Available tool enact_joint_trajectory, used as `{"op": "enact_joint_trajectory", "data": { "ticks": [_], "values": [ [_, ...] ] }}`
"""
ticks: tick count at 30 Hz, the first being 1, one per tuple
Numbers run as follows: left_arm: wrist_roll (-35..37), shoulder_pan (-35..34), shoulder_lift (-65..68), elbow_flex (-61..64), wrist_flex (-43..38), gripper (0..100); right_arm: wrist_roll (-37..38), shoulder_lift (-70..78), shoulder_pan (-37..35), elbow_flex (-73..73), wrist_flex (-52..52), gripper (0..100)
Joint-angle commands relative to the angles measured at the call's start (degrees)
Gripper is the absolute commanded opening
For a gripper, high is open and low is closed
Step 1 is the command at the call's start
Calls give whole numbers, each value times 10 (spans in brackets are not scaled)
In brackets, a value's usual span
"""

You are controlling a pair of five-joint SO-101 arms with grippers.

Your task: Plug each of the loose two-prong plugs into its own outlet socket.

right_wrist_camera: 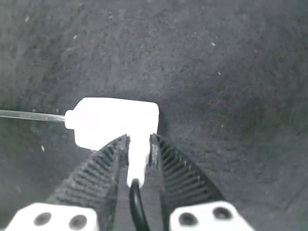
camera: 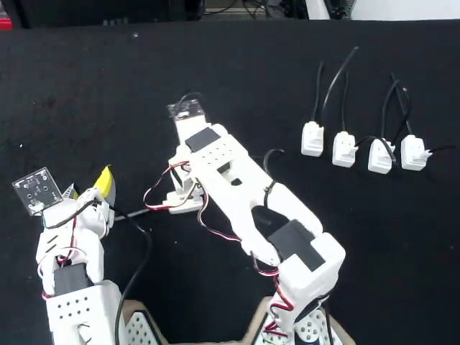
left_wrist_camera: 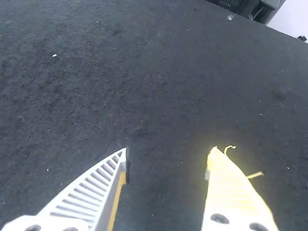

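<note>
The table cover [left_wrist_camera: 144, 72] is a matt black felt-like cloth, kinda fuzzy and dotted with pale lint. The plug [right_wrist_camera: 115, 122] looks like smooth white plastic with a slight sheen, and its cable [right_wrist_camera: 136, 202] is glossy black. The right gripper [right_wrist_camera: 139, 147] is dark ribbed plastic, and the left gripper [left_wrist_camera: 166, 159] is ribbed printed plastic too, one side white, one yellow and a bit stringy.

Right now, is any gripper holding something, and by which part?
The right gripper is shut on a white plug, pinching its narrow body near the black cord. The left gripper is open, holding nothing.
</note>
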Motion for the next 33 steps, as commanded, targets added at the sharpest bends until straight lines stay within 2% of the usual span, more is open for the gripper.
{"op": "enact_joint_trajectory", "data": {
  "ticks": [1,3,7,10,14,16,19,22,25,28,33],
  "values": [
    [5,-7,-7,-9,-8,263,84,-34,0,-10,-7,13],
    [5,-7,-7,-9,-8,263,89,-36,-4,-12,-5,35],
    [5,-7,-7,-9,-8,263,91,-36,-28,-13,11,204],
    [5,-7,-7,-9,-8,263,134,-36,-47,-23,19,302],
    [5,-7,-7,-9,-8,263,183,-65,-54,-70,67,311],
    [5,-24,-7,-11,-10,263,257,-105,-59,-87,91,313],
    [7,-58,-7,-18,-12,263,441,-153,-70,-82,104,314],
    [11,-83,-7,-23,-11,263,618,-168,-73,-34,82,314],
    [11,-90,-7,-23,-9,263,737,-164,-74,29,40,313],
    [11,-90,-7,-24,-8,263,803,-153,-71,84,-11,312],
    [11,-87,-7,-22,-8,263,811,-123,-70,124,-102,312]
  ]
}}
